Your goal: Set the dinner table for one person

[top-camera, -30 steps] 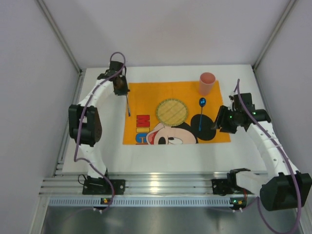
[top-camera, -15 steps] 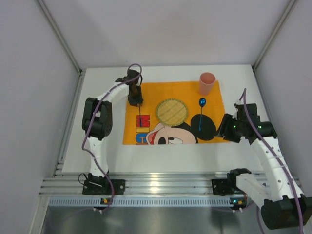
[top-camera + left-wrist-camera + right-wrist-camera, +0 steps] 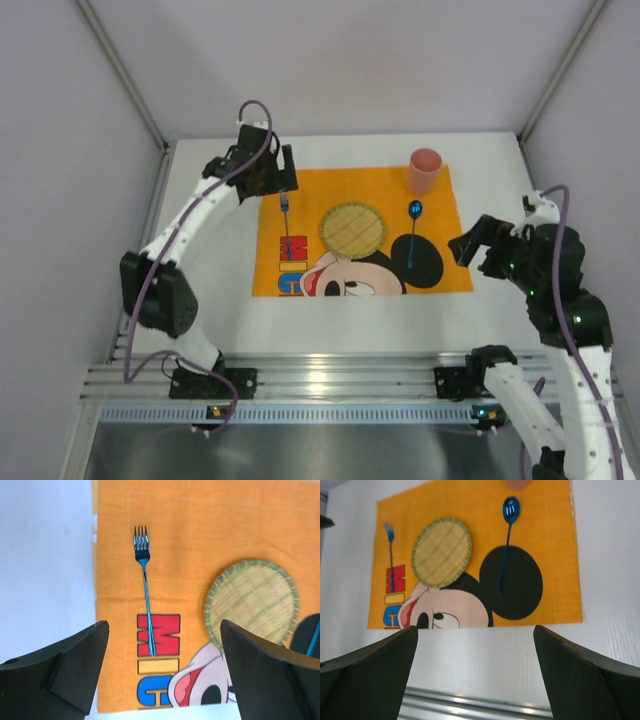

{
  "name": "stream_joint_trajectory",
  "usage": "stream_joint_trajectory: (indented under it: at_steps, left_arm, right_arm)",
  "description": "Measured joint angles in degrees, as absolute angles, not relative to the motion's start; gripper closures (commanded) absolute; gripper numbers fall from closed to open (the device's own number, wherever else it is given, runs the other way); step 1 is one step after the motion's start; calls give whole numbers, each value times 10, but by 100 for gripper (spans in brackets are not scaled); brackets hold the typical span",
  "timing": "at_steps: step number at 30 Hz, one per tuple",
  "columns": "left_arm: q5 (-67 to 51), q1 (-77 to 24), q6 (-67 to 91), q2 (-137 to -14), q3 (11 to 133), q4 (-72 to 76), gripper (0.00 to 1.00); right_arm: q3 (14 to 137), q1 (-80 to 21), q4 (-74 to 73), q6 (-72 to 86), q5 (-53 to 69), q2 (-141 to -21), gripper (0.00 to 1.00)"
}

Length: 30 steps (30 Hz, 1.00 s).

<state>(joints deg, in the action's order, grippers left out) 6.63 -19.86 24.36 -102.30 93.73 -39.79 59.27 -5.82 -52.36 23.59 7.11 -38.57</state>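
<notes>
On the white dinner table (image 3: 215, 290) lies an orange Mickey Mouse placemat (image 3: 375, 185). A round woven plate (image 3: 352, 228) sits at its middle. A blue fork (image 3: 145, 595) lies flat on the mat's left part, tines pointing away, and nothing holds it. A blue spoon (image 3: 413, 235) lies right of the plate, and a pink cup (image 3: 424, 170) stands at the far right corner. My left gripper (image 3: 283, 177) hovers open above the fork's far end. My right gripper (image 3: 470, 242) is open and holds nothing, just off the mat's right edge.
An aluminium rail (image 3: 320, 380) runs along the near edge of the table, with both arm bases bolted to it. Grey walls and slanted frame posts (image 3: 120, 70) close in the sides and the back.
The left gripper opened and let go of the fork, which now lies on the mat, then drew back. The right gripper opened wider and pulled back to the right, off the mat.
</notes>
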Motion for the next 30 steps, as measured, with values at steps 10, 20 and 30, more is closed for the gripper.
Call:
stream_joint_trajectory:
  at_steps: [10,20,30]
  left_arm:
    - [153,-257,281,-520,495,-193,1]
    - [150,-254,318,-495,340,-128,2]
    - [180,-267,295,-484,422,-193,11]
  right_arm:
    - [401,-58,-470,288,111,-312,0]
    - [375,-59,-422,319,170,-322,0]
    - [352,-62,-414,376,149,-319,0]
